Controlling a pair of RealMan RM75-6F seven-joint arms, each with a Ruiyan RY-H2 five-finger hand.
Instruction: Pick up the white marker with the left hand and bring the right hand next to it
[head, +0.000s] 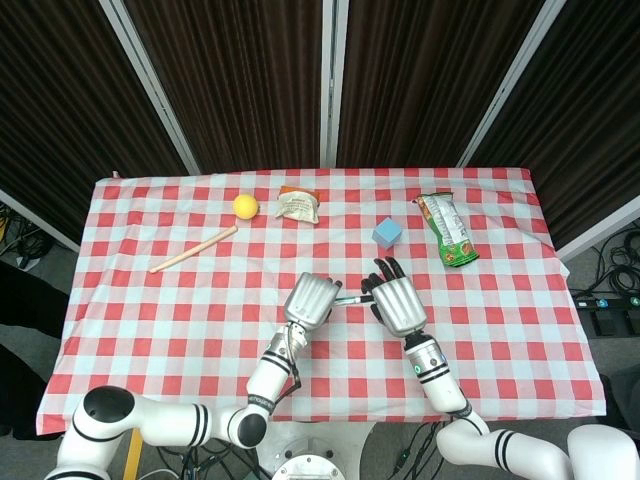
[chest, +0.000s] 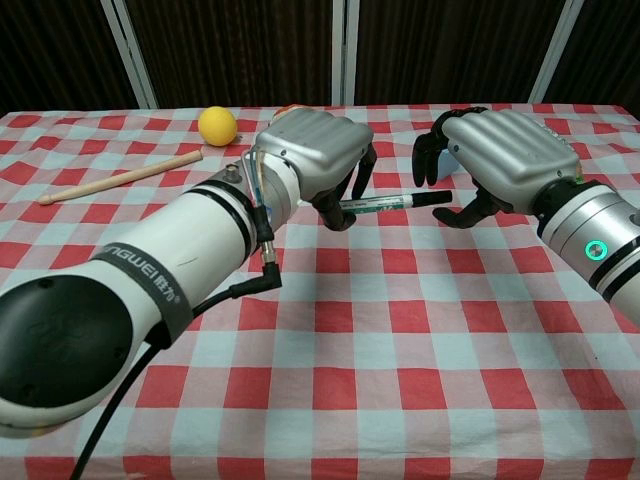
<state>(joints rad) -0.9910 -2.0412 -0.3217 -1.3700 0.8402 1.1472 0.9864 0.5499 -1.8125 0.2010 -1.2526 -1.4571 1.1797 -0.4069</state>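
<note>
Marker first: the white marker (chest: 388, 203) sits lifted off the checked tablecloth (chest: 400, 330), roughly level, its dark cap end pointing toward the robot's right side; in the head view it shows as a short pale bar (head: 348, 299) between the two hands. The left hand (chest: 315, 160) grips it, fingers curled down around the barrel near its uncapped end, the silver back of the hand facing up; in the head view the same hand (head: 309, 298) hovers over the middle of the table.

Just beside the cap end is the right hand (chest: 495, 160); its dark fingers are bent and apart, holding nothing, the thumb reaching in under the marker's tip; whether it touches the cap cannot be told from either view. Seen from the head camera, the right hand (head: 396, 300) lies close alongside the left, with the marker bridging the narrow gap between them.

Farther back on the table: a blue cube (head: 387, 233) just beyond the right hand's fingertips, mostly hidden behind that hand in the chest view; a green snack bag (head: 446, 231) toward the far right; a crumpled paper-wrapped packet (head: 299, 204) near the far edge at centre; a yellow ball (chest: 217, 125) to its left; a wooden stick (chest: 122, 179) lying slantwise at the left, well apart from the hands. Dark curtain panels (head: 240, 70) hang behind the table.
</note>
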